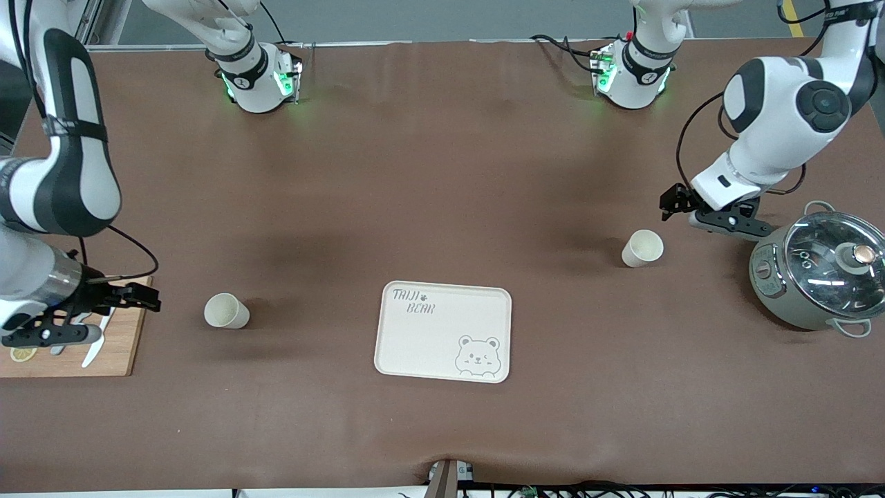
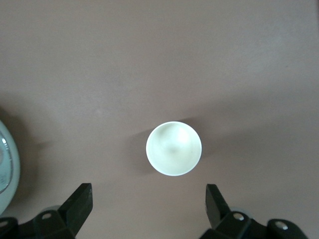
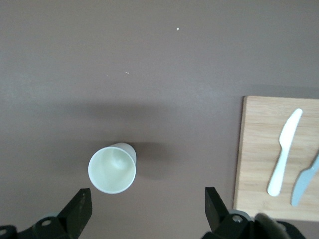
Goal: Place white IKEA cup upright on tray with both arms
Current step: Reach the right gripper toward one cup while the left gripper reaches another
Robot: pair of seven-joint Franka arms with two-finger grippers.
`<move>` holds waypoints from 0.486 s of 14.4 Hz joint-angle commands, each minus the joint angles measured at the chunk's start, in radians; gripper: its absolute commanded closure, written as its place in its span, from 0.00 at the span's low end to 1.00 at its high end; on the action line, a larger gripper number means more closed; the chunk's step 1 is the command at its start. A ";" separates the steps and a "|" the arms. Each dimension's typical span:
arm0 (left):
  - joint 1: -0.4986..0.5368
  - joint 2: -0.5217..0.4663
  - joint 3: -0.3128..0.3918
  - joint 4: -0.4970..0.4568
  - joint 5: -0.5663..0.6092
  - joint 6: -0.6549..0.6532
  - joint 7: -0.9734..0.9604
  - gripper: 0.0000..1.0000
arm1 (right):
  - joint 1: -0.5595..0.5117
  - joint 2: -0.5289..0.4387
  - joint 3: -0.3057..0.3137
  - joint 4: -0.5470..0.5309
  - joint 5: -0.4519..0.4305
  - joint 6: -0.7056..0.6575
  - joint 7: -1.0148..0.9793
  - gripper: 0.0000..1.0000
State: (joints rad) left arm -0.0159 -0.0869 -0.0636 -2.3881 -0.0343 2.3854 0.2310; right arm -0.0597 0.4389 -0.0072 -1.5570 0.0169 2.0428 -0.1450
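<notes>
Two white cups stand upright on the brown table. One cup [image 1: 226,310] is toward the right arm's end, the other cup [image 1: 642,248] toward the left arm's end. The cream tray [image 1: 442,332] with the bear face lies between them, nearer the front camera, with nothing on it. My left gripper [image 1: 672,203] is open above the table beside its cup [image 2: 174,148]. My right gripper [image 1: 146,298] is open by the cutting board's edge, beside its cup [image 3: 112,168]. In the wrist views the left gripper [image 2: 148,194] and the right gripper [image 3: 148,195] hold nothing.
A grey pot with a glass lid [image 1: 819,277] stands at the left arm's end; its edge shows in the left wrist view [image 2: 6,164]. A wooden cutting board [image 1: 76,349] with a white knife [image 3: 284,152] and a lemon slice lies at the right arm's end.
</notes>
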 commanded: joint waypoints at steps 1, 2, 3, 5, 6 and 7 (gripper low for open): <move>0.007 0.028 -0.001 -0.072 -0.019 0.141 0.033 0.00 | 0.015 -0.006 0.003 -0.093 0.003 0.129 0.004 0.00; 0.007 0.051 -0.001 -0.088 -0.019 0.190 0.033 0.00 | 0.021 -0.003 0.003 -0.115 0.003 0.169 0.004 0.00; 0.007 0.076 -0.001 -0.097 -0.019 0.231 0.039 0.00 | 0.030 -0.002 0.003 -0.132 0.003 0.192 0.004 0.00; 0.017 0.128 -0.001 -0.099 -0.019 0.290 0.063 0.00 | 0.043 0.009 0.003 -0.146 0.003 0.197 0.002 0.00; 0.020 0.159 -0.001 -0.097 -0.019 0.331 0.077 0.00 | 0.043 0.009 0.003 -0.161 0.003 0.195 0.001 0.00; 0.027 0.195 -0.001 -0.097 -0.019 0.384 0.086 0.00 | 0.043 0.009 0.003 -0.173 0.001 0.198 0.001 0.00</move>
State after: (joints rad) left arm -0.0044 0.0503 -0.0634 -2.4891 -0.0344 2.6890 0.2716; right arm -0.0172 0.4586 -0.0032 -1.6968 0.0169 2.2277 -0.1449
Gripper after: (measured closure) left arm 0.000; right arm 0.000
